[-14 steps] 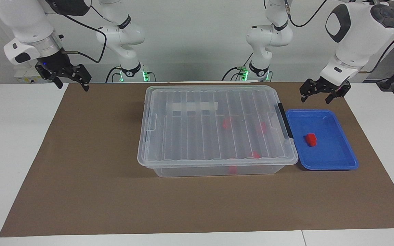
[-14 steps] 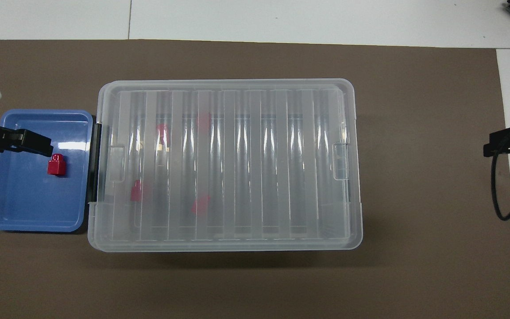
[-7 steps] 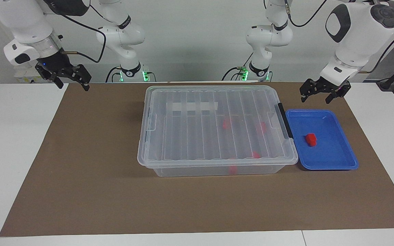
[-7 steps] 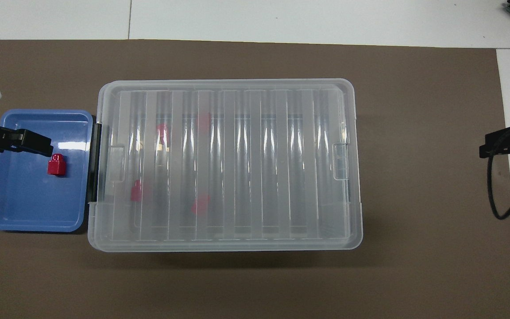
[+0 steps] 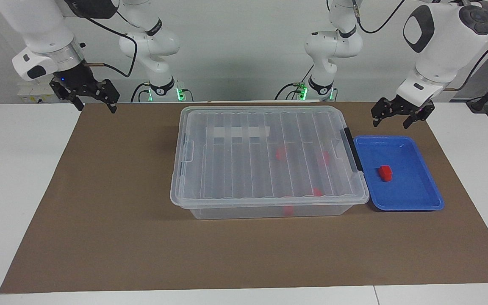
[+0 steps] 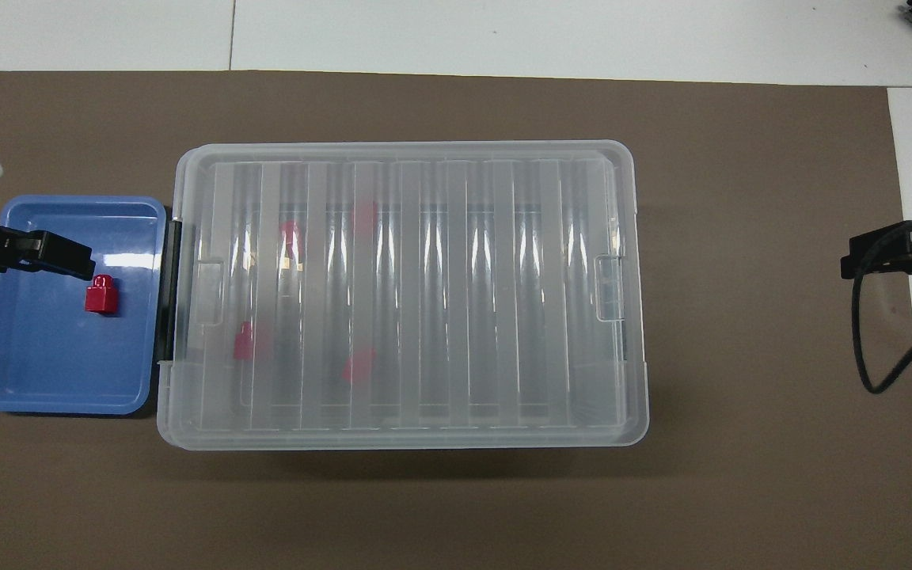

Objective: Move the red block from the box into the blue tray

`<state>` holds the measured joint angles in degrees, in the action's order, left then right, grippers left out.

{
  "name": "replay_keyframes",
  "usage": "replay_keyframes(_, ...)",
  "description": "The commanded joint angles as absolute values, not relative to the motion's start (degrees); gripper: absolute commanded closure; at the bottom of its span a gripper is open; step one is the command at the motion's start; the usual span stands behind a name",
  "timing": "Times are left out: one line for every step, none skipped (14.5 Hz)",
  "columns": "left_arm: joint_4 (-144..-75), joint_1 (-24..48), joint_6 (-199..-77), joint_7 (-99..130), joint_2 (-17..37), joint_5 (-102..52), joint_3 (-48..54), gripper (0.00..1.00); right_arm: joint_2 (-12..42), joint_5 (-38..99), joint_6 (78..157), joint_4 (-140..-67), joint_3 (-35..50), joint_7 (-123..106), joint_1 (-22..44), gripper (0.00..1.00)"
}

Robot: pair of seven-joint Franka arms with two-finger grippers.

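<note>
The blue tray [image 5: 413,200] is a bright, plain blue, and the red block [image 5: 385,173] lying in it is a vivid red. The box [image 5: 265,156] is clear plastic with a ribbed, striped lid, a black latch [image 5: 351,149] on one end and a whitish tape strip [image 5: 239,132]; blurred red blocks [image 6: 359,367] show through the lid. The mat [image 5: 112,220] is flat brown on a white surface [image 5: 15,169]. Both arms are white, with black grippers.
</note>
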<state>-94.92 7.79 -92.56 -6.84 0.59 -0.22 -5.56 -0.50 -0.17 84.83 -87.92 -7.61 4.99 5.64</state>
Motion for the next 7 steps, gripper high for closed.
replay_keyframes(-95.71,7.82,-92.55,-6.59,-0.53,0.0,-5.71,0.0,-0.88,0.0,85.43,-87.98,-7.47,4.31,5.19,0.0)
replay_keyframes(-95.71,7.82,-92.55,-6.59,-0.44,0.0,-5.71,0.0,-0.88,0.0,85.43,-87.98,-7.47,4.31,5.19,0.0)
replay_keyframes(-95.71,7.82,-92.55,-6.59,-0.53,0.0,-5.71,0.0,-0.97,0.0,85.34,-87.98,-7.47,4.31,5.19,0.0)
replay_keyframes(-95.71,7.82,-92.55,-6.59,-0.44,0.0,-5.71,0.0,-1.05,0.0,85.34,-87.98,-7.47,4.31,5.19,0.0)
replay_keyframes(-95.71,7.82,-92.55,-6.59,-0.44,0.0,-5.71,0.0,-1.14,0.0,85.43,-87.98,-7.47,4.31,5.19,0.0)
replay_keyframes(-95.71,7.82,-92.55,-6.59,-0.53,0.0,-5.71,0.0,-1.14,0.0,85.43,-87.98,-7.47,4.31,5.19,0.0)
replay_keyframes(-95.71,7.82,-92.55,-6.59,-0.53,0.0,-5.71,0.0,-1.06,0.0,85.43,-87.98,-7.47,4.31,5.19,0.0)
